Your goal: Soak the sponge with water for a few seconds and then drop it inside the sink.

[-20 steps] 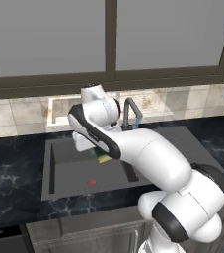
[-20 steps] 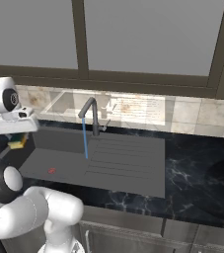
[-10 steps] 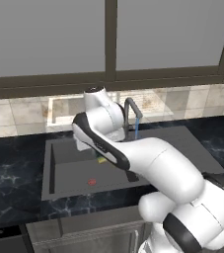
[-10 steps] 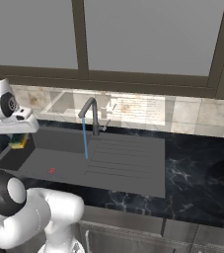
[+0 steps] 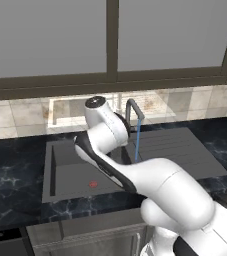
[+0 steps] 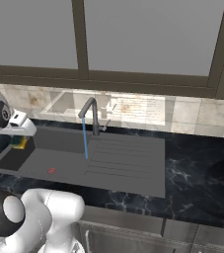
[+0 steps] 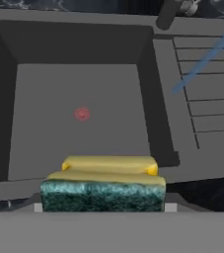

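Sponge: yellow w/ dark green speckled layer. Sink: dark grey matte, small red drain mark in basin, ribbed drainboard beside basin. Water: light blue stream. Countertop around sink: black, white marbling.

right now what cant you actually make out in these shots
- Claw fingertips: in the hand view the sponge sits across where they rise, so the grip itself is hidden.
- Sponge in the right base view: a small yellow-green patch, mostly behind the white hand.
- Sink in the left base view: the arm covers the basin's right part.
- Where the water lands: in the left base view, behind the arm.
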